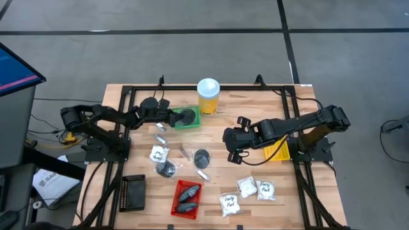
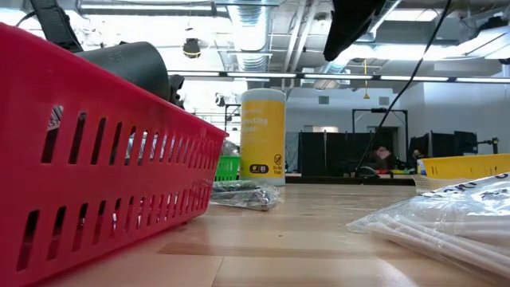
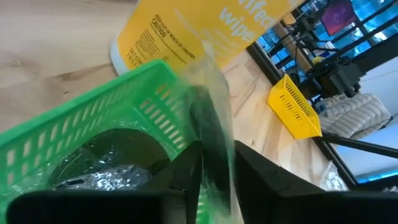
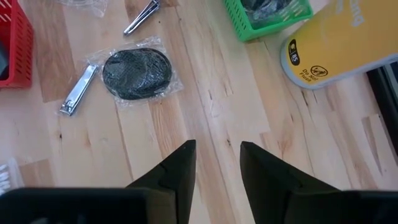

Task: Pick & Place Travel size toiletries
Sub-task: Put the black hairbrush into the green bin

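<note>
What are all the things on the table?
Jar: one, yellow, back of table.
Green tray: one, by jar.
Red tray: one, front.
Black tray: one, front left.
Yellow tray: one, right.
Sachets: four, white, mostly front right.
Pucks: at least three, dark, two in the middle, one in green tray.
Bottles: two, dark, in red tray.
Silver tools: about four, middle.
Left gripper: at green tray.
Right gripper: middle, jaws open.

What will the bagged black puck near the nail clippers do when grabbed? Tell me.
The bagged black puck probably slips: its clear wrap looks glossy and loose. It lies flat, so rolling seems unlikely. The wrap's edges would likely crumple under a claw.
</note>
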You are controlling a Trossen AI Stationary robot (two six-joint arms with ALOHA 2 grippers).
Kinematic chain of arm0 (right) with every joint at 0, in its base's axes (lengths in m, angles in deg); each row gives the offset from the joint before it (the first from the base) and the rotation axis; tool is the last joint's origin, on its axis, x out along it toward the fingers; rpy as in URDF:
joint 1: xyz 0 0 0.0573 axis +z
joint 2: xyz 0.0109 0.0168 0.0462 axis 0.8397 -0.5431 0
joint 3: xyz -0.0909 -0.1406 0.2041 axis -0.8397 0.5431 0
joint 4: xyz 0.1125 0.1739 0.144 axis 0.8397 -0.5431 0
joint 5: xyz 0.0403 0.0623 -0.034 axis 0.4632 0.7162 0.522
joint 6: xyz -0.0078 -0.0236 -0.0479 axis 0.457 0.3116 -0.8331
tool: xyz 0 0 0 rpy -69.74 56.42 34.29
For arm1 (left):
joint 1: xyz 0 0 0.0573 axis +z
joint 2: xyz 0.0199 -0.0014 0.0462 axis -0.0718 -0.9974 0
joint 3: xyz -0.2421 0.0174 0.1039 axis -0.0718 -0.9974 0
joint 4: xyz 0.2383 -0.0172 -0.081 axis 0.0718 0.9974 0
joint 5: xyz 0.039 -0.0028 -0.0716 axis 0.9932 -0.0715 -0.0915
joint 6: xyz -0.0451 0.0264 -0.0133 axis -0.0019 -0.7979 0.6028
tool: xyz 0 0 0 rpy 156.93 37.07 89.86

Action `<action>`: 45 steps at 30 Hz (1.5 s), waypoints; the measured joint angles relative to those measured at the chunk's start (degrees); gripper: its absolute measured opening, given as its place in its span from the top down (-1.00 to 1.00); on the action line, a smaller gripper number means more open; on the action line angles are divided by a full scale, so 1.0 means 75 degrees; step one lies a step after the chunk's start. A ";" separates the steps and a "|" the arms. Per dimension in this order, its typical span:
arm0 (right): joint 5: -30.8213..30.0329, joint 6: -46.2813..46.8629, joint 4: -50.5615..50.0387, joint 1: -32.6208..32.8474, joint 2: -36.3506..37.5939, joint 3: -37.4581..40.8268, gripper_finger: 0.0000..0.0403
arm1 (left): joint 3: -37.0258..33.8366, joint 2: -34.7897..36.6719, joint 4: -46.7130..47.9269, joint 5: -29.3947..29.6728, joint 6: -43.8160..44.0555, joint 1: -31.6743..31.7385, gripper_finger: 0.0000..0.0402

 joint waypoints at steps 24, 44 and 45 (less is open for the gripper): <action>0.0008 0.0066 0.0211 0.0020 -0.0242 -0.0001 0.43 | 0.0006 0.2453 0.2451 -0.0021 -0.1467 0.0042 0.44; -0.0159 -0.0801 0.2781 -0.0581 -0.2346 0.0641 0.43 | 0.0009 0.2818 0.2487 0.0257 -0.1900 -0.2438 0.46; -0.0053 -0.0795 0.3257 -0.0653 -0.2227 0.0949 0.43 | 0.0009 0.2818 0.2483 0.0394 -0.1904 -0.2534 0.46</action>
